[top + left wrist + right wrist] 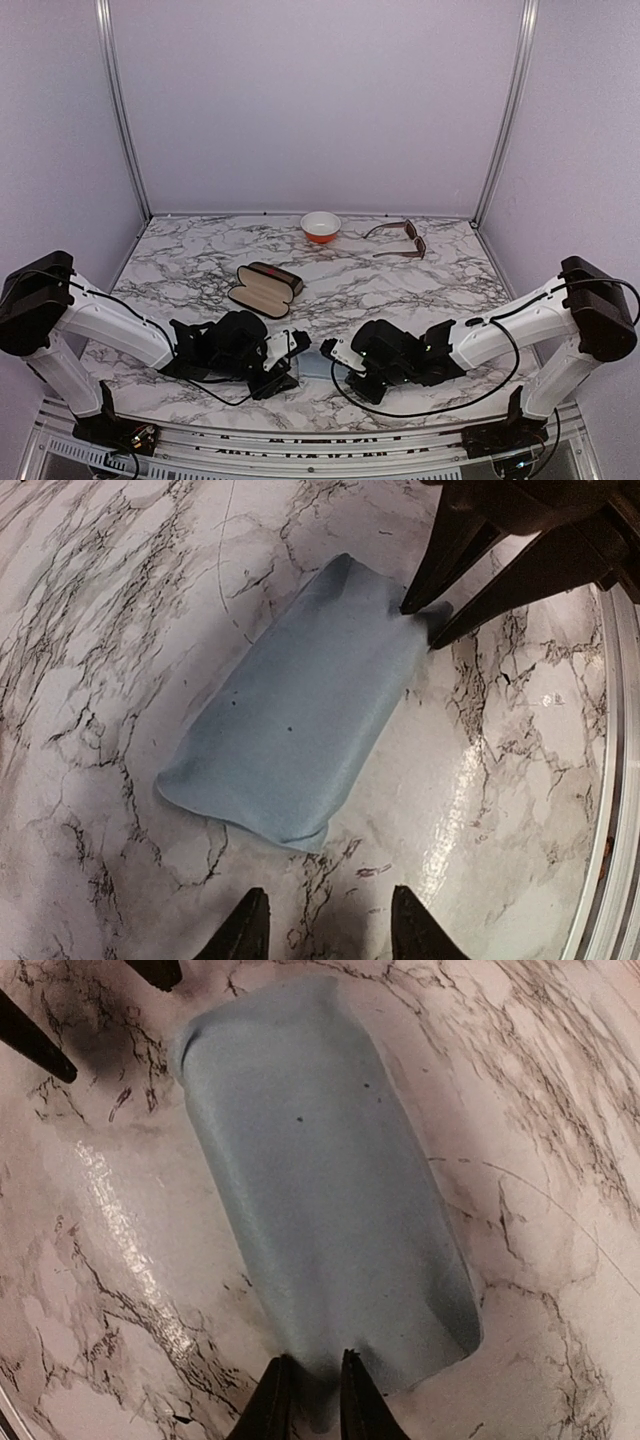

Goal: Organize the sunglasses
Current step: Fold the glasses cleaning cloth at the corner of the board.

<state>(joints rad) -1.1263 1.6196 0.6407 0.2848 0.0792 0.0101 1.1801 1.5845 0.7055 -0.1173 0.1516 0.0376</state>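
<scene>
Farthest left on the marble table point(200, 250), lying open with its pale lining up, the brown case point(265, 290), probably kept open to take a pair. Nearer than the case, the left gripper point(328, 898), low over the tabletop with jaws spread wide and holding nothing, aimed at one end of a blue cloth point(300, 710) without touching it; seemingly poised to take that end. Flat between the two grippers, the cloth itself, spread on the near middle of the table, perhaps meant for wiping or wrapping lenses. Back by the far wall, an orange bowl point(321, 227). Right of the cloth, the right gripper point(310, 1368), jaws narrow and pinched on the cloth's opposite edge, puckering the fabric there, presumably to pin or lift it. Farther right and toward the far edge, the brown sunglasses point(400, 240), arms seemingly unfolded, resting on the table well apart from both sets of jaws. No sign of the black pair in any view. By this layout, cloth handling in hand first, with any reach to the sunglasses not yet begun.
</scene>
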